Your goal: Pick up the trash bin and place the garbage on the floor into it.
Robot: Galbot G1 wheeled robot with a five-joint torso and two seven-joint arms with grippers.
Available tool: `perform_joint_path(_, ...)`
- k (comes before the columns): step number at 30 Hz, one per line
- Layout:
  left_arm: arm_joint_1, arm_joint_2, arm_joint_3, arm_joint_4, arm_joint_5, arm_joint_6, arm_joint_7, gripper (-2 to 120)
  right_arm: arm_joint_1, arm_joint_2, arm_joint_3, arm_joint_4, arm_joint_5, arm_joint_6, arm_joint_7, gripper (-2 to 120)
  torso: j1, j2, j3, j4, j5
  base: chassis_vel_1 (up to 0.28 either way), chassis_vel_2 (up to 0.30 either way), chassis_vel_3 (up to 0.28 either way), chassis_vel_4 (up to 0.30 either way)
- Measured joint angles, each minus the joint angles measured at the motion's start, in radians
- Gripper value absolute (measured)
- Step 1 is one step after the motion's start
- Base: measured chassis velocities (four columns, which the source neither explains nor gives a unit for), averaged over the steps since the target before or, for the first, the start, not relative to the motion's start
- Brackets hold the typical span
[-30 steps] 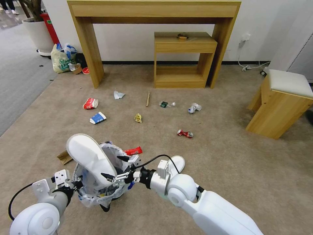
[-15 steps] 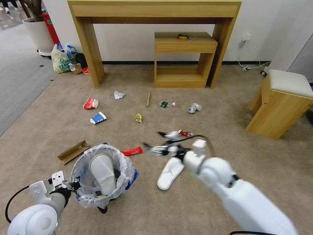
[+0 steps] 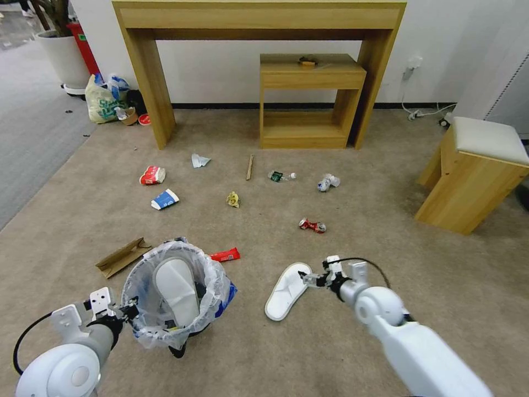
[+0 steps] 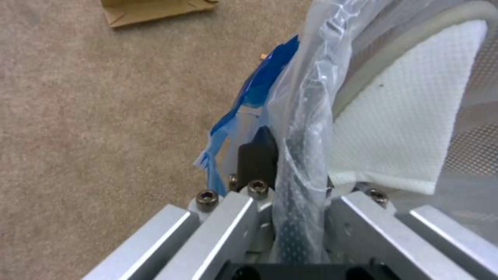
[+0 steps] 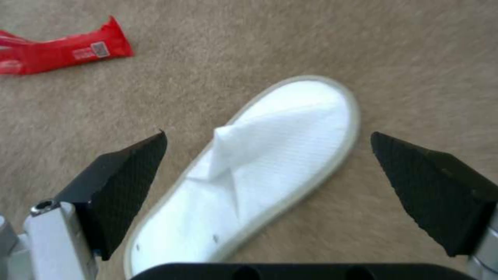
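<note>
While one slipper already sits inside it, the scene reads as follows.

Trash bin: the trash bin stands at the lower left of the head view on the floor, its clear liner crinkled over the rim, with a white slipper upright inside.

Left gripper: the left gripper sits at the bin's near left rim; the left wrist view shows its fingers closed on the liner-covered rim.

Right gripper: the right gripper hovers at lower centre, just above the toe end of a second white slipper; in the right wrist view its fingers are spread wide to either side of that slipper.

Nearby garbage: a red wrapper lies just right of the bin, a cardboard piece just left of it.

Farther garbage: a crushed can, a yellow crumpled paper, a blue-white cup and a red cup lie mid-frame.

Background: a wooden desk lines the top.
</note>
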Motion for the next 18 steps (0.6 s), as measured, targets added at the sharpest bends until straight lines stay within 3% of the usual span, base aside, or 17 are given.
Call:
perform_joint_path(3,0.007,0.001,-0.004,-0.006,0.000,0.000,-0.001,0,0.030,0.035,-0.010,-0.033,0.008,-0.009,0.027,100,0.000,0.000,0.000,0.0001,-0.0006,0.000,0.000,0.000,0.000)
perform_joint_path(10,0.016,-0.014,-0.007,-0.009,0.007,0.000,-0.001,0,0.103,0.109,-0.050,-0.104,0.130,-0.065,0.202,99,0.000,0.000,0.000,-0.0001,-0.0004,0.000,0.000,0.000,0.000)
perform_joint_path(18,0.017,-0.017,-0.004,-0.013,0.010,0.000,-0.002,0,0.213,0.185,-0.055,-0.234,0.289,-0.124,0.353,85,0.000,0.000,0.000,-0.0002,-0.0005,0.000,0.000,0.000,0.000)
